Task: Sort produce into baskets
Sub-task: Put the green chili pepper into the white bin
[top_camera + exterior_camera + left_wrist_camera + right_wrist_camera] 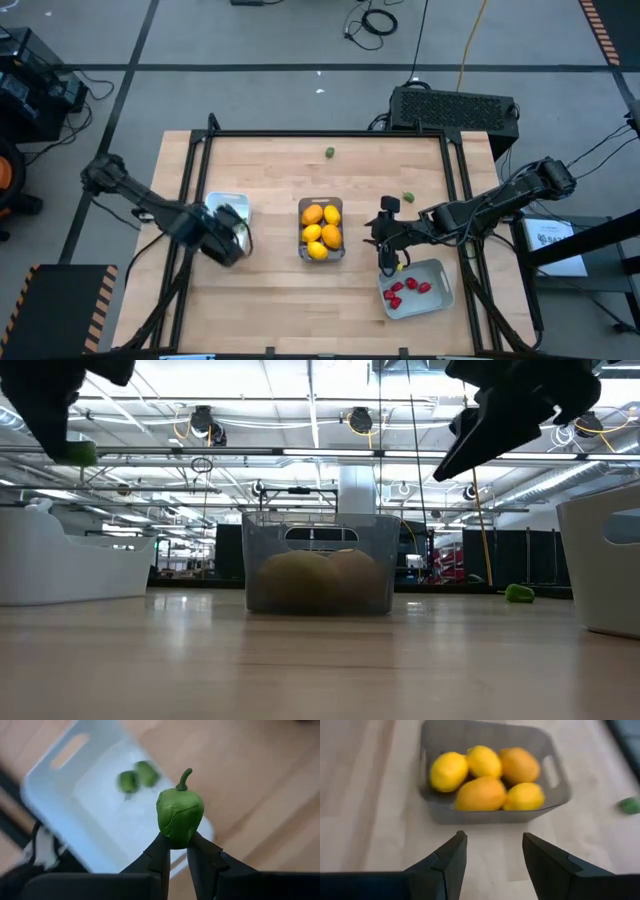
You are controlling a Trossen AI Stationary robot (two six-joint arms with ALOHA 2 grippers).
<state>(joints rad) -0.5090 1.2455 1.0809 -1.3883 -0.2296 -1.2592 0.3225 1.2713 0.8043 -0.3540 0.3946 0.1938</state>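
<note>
Surface: wooden table.
Left gripper: clenched on a green pepper over the white tray.
Right gripper: empty, spread.
Advice: centre above tray before releasing.

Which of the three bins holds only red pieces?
The pale tray near the table's front right, below the right gripper. The middle bin holds yellow and orange fruit; the white tray holds green pieces.

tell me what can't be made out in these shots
- Inside of the white tray: high view, covered by the left gripper.
- Green pieces in the tray: left wrist view, blurred.
</note>
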